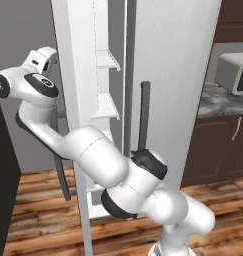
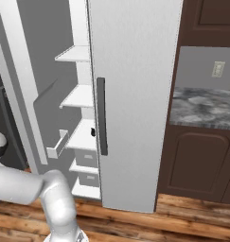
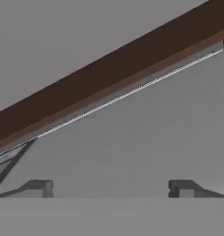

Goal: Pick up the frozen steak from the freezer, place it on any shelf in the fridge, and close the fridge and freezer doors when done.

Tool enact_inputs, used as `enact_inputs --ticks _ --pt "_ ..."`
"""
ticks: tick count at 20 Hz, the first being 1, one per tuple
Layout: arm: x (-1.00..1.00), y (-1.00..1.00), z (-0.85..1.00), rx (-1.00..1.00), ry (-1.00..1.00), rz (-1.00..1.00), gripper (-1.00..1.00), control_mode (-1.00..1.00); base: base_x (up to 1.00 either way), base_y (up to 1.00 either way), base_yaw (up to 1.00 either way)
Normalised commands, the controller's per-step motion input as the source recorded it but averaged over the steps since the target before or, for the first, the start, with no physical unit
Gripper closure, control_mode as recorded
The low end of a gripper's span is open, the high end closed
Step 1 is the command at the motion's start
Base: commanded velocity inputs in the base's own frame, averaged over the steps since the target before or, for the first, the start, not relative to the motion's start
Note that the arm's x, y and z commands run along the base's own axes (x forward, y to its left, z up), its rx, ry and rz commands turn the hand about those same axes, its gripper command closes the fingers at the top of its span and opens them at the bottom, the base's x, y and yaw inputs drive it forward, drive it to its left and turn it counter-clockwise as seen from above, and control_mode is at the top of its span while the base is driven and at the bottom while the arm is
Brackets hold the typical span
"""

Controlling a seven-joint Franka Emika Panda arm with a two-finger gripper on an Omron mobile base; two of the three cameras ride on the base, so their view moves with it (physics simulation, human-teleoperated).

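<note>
Flat, even rendered light; soft shadows; slightly blurry edges.

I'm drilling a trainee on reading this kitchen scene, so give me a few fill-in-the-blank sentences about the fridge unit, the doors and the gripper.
1. The freezer stands ____, its white shelves on show.
2. The wider fridge door is ____.
3. The bar handle on that door is dark ____.
4. In the hand view the gripper has its fingertips apart, so it is ____.

Missing words: open; shut; grey; open
</note>
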Motion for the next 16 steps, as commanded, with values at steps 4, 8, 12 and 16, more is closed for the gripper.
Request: enact_inputs --ticks 4,8,12,16 --pt "0.47 -0.59 0.0 0.0 0.0 0.0 -1.0 -1.0 0.0 0.0 0.0" --pt "0.32 -0.81 0.0 0.02 0.0 0.0 -1.0 -1.0 0.0 0.0 0.0" --pt "0.25 -0.98 0.0 0.06 0.0 0.0 -1.0 -1.0 0.0 0.0 0.0" --pt "0.24 -1.0 0.0 0.07 0.0 0.0 -1.0 -1.0 0.0 0.0 0.0"
